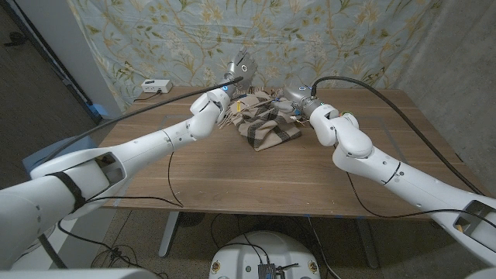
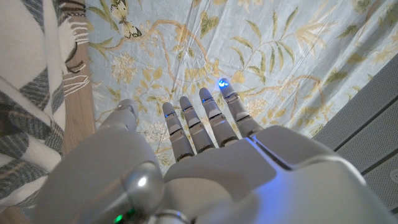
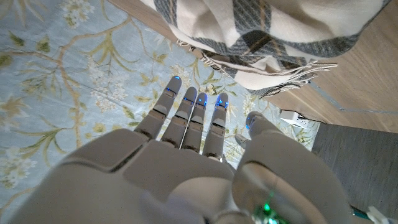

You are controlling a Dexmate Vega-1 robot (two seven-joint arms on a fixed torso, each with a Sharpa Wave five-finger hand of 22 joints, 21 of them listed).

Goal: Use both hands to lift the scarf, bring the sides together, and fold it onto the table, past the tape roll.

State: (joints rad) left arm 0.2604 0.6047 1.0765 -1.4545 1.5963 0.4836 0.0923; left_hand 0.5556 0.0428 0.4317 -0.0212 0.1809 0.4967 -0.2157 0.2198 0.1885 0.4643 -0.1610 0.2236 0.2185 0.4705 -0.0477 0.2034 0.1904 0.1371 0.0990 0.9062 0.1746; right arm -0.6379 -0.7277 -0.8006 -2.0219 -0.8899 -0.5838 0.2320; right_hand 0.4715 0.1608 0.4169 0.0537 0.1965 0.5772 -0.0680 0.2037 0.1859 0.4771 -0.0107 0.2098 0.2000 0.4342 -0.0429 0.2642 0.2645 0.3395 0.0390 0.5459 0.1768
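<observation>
The beige and grey plaid scarf (image 1: 263, 122) lies bunched on the far middle of the wooden table (image 1: 232, 174). My left hand (image 1: 239, 71) is raised just left of it, above its fringed edge, fingers stretched out and holding nothing. In the left wrist view that hand (image 2: 205, 137) points at the curtain, with the scarf (image 2: 25, 93) to its side. My right hand (image 1: 295, 99) hovers at the scarf's far right edge. In the right wrist view its fingers (image 3: 193, 115) are straight and apart, empty, just short of the scarf's fringe (image 3: 261, 37).
A floral curtain (image 1: 325, 39) hangs close behind the table's far edge. A small white box (image 1: 155, 86) sits at the far left corner. Black cables (image 1: 174, 174) trail from both arms over the tabletop. The near half of the table is bare wood.
</observation>
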